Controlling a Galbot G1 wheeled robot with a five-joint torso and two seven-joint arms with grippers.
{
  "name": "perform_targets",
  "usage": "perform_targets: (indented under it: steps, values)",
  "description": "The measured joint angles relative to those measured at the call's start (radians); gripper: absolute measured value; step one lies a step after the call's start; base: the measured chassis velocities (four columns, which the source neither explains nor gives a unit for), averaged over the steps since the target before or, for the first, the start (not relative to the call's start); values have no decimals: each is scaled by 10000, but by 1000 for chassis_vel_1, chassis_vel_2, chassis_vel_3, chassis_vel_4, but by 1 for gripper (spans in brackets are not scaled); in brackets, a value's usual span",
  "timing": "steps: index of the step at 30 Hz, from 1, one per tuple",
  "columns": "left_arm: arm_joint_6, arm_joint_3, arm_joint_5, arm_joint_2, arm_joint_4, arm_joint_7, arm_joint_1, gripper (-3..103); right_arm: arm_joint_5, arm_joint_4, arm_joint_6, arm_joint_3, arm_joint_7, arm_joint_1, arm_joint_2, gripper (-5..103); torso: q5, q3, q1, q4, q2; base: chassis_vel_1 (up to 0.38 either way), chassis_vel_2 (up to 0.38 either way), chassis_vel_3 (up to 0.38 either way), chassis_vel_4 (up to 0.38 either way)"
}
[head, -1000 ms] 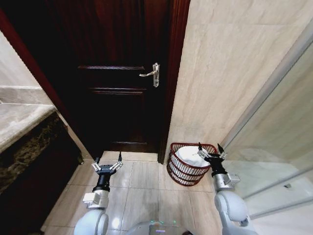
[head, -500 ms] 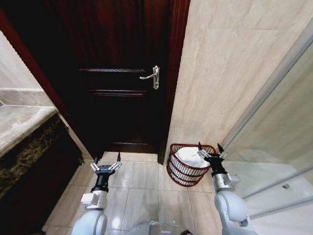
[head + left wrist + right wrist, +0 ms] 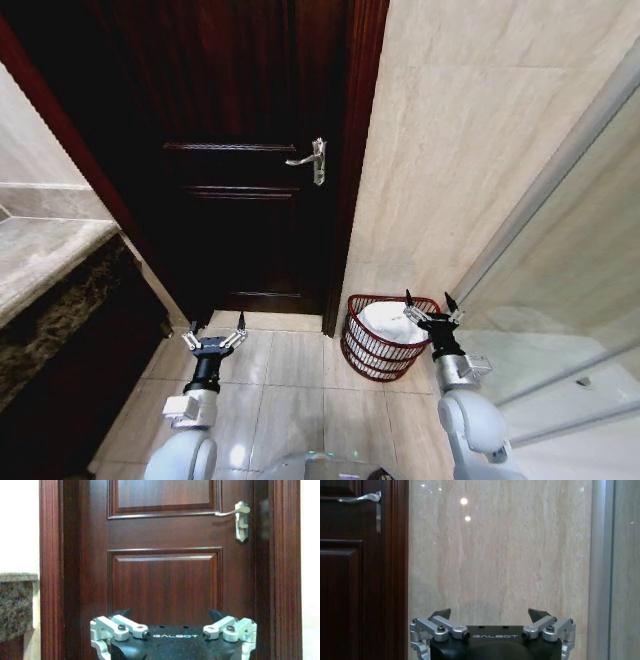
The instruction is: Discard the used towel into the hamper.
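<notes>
White towel (image 3: pixel 392 322) lies in the hamper (image 3: pixel 380 350) — right gripper (image 3: pixel 427 303) (spread, empty) seemingly above its rim.

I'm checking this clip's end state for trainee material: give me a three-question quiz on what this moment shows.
1. True or false: a white towel lies inside the hamper.
2. What is the right gripper holding? A) the towel B) nothing, jaws open C) the door handle
3. Fill in: the left gripper hangs open above the ____, facing the dark door.

Key: 1 true; 2 B; 3 floor.
</notes>
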Motion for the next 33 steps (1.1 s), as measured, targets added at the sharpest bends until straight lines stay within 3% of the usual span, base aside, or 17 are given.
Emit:
perform_targets:
  steps: [33]
  values:
    - [245, 157, 39, 322, -244, 16, -58, 100, 105, -26, -22, -119, -129, -232, -58, 100, 0, 513, 387, 0, 903, 0, 0, 0, 0]
